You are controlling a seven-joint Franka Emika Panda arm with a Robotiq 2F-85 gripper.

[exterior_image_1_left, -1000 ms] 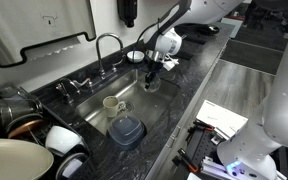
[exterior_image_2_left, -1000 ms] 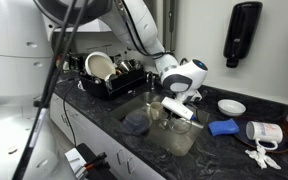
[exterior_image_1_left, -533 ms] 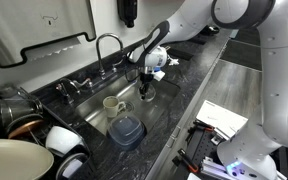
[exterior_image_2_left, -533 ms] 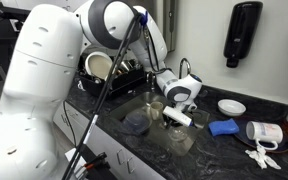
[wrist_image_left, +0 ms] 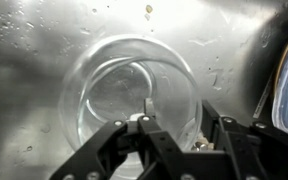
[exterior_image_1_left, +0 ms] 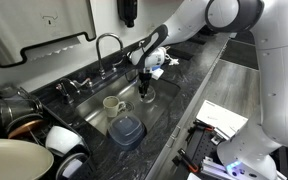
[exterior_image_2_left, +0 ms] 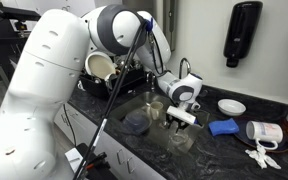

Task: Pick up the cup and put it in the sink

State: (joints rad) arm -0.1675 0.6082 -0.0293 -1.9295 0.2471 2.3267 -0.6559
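Observation:
The cup (wrist_image_left: 129, 90) is a clear tumbler, seen from above, standing upright on the steel floor of the sink (exterior_image_1_left: 89, 113). In an exterior view it shows as a faint glassy shape (exterior_image_1_left: 147, 98) at the sink's right end, under the gripper (exterior_image_1_left: 147, 88). In the wrist view my gripper (wrist_image_left: 176, 128) straddles the cup's near wall, one finger inside and one outside. A gap shows between the inner finger and the glass, so the jaws look slightly open. The gripper also shows in the other exterior view (exterior_image_2_left: 181, 118).
A cream mug (exterior_image_1_left: 112, 104) and a blue-grey container (exterior_image_1_left: 127, 130) lie in the sink left of the cup. The curved faucet (exterior_image_1_left: 106, 45) stands behind. A dish rack (exterior_image_2_left: 109, 75), a white bowl (exterior_image_2_left: 231, 106) and a blue object (exterior_image_2_left: 222, 127) sit on the black counter.
The gripper came down with the cup from above the sink's edge into the basin. Over the last half second it has kept moving.

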